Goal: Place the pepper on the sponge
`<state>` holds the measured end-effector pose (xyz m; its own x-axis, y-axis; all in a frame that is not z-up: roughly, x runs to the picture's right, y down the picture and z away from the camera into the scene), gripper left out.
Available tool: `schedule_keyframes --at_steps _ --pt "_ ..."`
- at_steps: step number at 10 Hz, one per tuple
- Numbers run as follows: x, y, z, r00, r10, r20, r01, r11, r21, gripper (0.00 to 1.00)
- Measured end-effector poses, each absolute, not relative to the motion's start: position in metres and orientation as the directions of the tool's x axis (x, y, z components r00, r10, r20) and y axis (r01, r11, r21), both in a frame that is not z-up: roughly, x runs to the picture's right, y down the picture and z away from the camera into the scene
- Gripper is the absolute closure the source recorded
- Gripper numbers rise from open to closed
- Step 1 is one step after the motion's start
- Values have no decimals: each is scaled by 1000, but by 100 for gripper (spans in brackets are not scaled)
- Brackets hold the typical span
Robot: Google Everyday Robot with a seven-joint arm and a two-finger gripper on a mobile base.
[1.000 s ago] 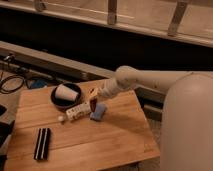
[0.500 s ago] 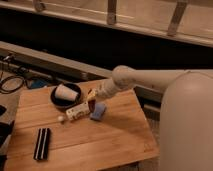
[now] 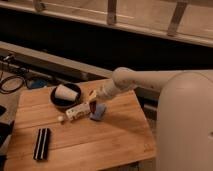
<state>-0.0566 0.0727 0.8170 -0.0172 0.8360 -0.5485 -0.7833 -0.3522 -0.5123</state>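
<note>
On the wooden table (image 3: 105, 145), mid-top area: sponge (image 3: 99, 112), light blue, lying flat, long side running roughly away from the camera. White box (image 3: 76, 112) just left of it, tilted, near end close to the sponge.

Pepper (image 3: 93, 106): a thin dark red sliver, roughly upright, in the slot between box and sponge, at the sponge's left edge. Can't tell if it touches the sponge or hangs over it. It isn't lying flat on top of the sponge.

Gripper (image 3: 92, 99) sits directly above the pepper, pointing down-left, coming in from the white arm (image 3: 145, 80) that reaches from the right. Pepper's top end meets the gripper tip. The gripper is clamped on it, not spread.

Other stuff:
- black bowl (image 3: 56, 101) behind-left of the box, with a white cup (image 3: 66, 92) lying tipped in it
- small pale ball (image 3: 61, 118) just left of the box's far end
- striped block (image 3: 42, 143) near the front-left corner, well apart from everything else
- cables (image 3: 9, 84) off the table, far left
</note>
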Motion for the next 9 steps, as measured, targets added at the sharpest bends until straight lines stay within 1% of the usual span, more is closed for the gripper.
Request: schedule_keyframes --at_steps 2,4,5,6,8,9 --pt "-45 81 828 -60 818 -572 -777 -398 -487 100" --pt "-43 91 839 -81 794 -602 -770 -434 -468 100" --pt "-41 93 840 -90 786 -611 -765 -447 -463 98" --pt "-38 96 844 -102 770 -629 -757 -470 -454 86" --pt "-40 100 848 -102 757 -646 -750 -485 -450 69" --pt "-43 103 851 -96 747 -658 -749 -489 -446 58"
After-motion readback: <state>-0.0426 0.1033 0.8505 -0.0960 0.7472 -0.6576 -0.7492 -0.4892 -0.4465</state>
